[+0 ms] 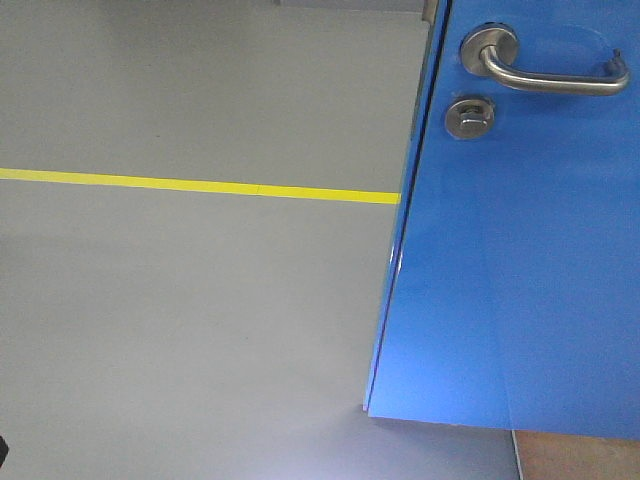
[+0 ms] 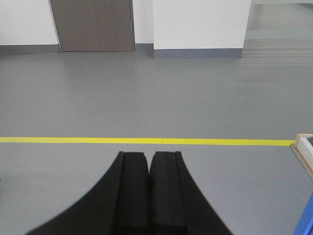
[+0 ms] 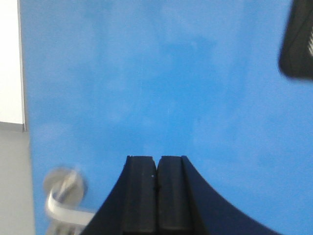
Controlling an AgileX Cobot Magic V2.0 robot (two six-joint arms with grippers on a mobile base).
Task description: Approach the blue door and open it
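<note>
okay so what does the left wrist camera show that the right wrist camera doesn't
Left wrist only: the shut left gripper, open grey floor crossed by a yellow line, and a brown door in the far wall. Right wrist only: the shut right gripper facing the blue door, lever handle at lower left. Both show closed black fingers.

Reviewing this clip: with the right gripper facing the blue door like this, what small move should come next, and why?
Probably lower the right gripper down and to its left toward the lever handle. Its fingers are shut and empty, aimed at bare panel of the blue door, with the handle low and left of them in the right wrist view. The left gripper is shut and faces open floor, so it looks less well placed.
</note>
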